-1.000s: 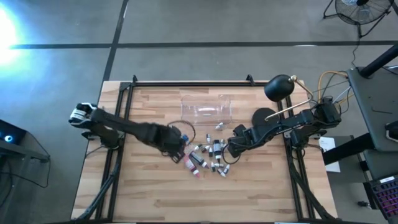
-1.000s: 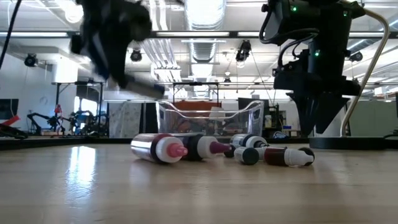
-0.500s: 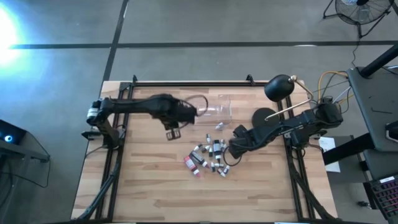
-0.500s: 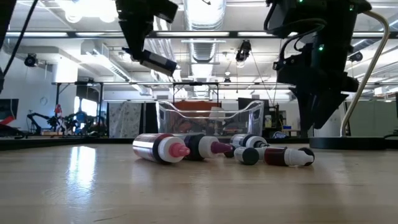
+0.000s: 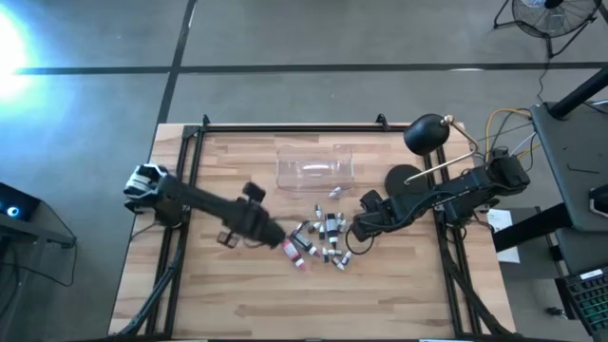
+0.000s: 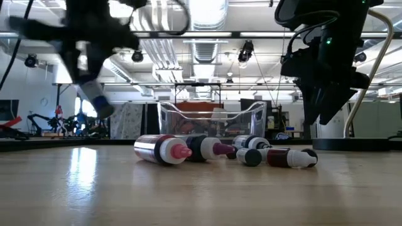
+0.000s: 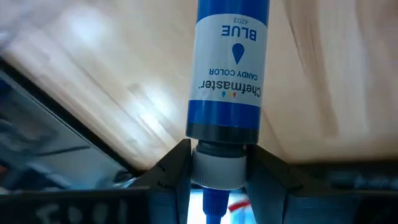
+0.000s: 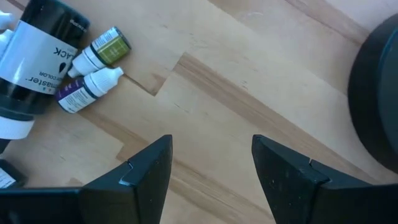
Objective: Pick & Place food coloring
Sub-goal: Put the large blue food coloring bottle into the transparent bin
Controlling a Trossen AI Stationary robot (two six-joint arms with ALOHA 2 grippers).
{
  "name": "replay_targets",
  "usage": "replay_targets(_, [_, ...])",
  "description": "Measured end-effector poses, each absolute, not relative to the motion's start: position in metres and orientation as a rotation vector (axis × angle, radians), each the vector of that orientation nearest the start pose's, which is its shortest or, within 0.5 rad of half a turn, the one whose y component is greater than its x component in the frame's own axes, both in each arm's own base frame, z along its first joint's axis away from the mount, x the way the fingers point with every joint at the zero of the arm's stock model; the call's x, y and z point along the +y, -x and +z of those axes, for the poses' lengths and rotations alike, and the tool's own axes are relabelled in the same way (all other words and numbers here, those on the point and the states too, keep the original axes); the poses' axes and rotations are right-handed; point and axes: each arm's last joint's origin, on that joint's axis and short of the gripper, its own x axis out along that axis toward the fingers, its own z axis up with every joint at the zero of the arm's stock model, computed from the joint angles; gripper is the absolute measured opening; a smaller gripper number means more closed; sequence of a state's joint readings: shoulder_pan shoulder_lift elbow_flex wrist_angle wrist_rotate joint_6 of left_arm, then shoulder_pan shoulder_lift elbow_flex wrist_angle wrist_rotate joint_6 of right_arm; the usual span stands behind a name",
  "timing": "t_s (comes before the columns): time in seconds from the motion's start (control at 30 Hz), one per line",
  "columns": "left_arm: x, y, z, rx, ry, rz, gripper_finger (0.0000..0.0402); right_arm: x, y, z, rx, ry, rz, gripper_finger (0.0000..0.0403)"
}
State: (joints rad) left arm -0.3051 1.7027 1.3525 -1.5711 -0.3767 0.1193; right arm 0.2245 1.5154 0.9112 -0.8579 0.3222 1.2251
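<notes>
Several food coloring bottles (image 5: 318,237) lie on their sides in a loose pile at the table's middle; the low view shows them too (image 6: 220,150). My left gripper (image 5: 271,233) (image 7: 217,177) hovers just left of the pile, shut on a blue-labelled bottle (image 7: 229,68). In the low view it is a blur (image 6: 91,88) above the table. My right gripper (image 5: 354,237) (image 8: 211,162) is open above bare wood at the pile's right edge. A black bottle (image 8: 37,59) and two small dropper bottles (image 8: 93,78) lie ahead of it. My left gripper pinches the blue bottle between its two fingers (image 7: 171,177) at the white collar (image 7: 217,163) below the label. The blue nozzle points back toward the wrist, and the body (image 7: 229,68) sticks out straight ahead of the fingers, in line with them. It is lifted clear of the table.
A clear rectangular plastic box (image 5: 315,163) (image 6: 213,119) stands behind the pile toward the far edge. A black lamp-like object with a round base (image 5: 407,177) (image 8: 379,93) stands at the far right. Bare wood (image 5: 237,294) lies near and left.
My left gripper swung from the pile's left side up and toward the far edge, to the box's left end. It then came back down toward the near edge, again left of the pile. My right arm stayed nearly still beside the pile.
</notes>
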Motion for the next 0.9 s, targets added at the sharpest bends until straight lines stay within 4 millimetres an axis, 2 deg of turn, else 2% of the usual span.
replay_targets(0.13, [-0.079, -0.245, 0.223, 1.923, -0.843, -0.134, 0.01, 0.047, -0.247, 0.183, 1.12, -0.625, -0.886, 0.0214])
replay_targets(0.27, [-0.075, -0.236, 0.21, 1.982, -0.841, -0.112, 0.01, 0.047, -0.246, 0.182, 1.13, -0.635, -0.885, 0.0214])
replay_targets(0.6, [-0.037, -0.214, 0.178, 2.207, -0.752, -0.063, 0.01, 0.046, -0.241, 0.175, 1.17, -0.689, -0.898, 0.0214])
replay_targets(0.9, [-0.019, -0.204, 0.169, 2.3, -0.655, -0.073, 0.01, 0.046, -0.237, 0.168, 1.197, -0.724, -0.915, 0.0214])
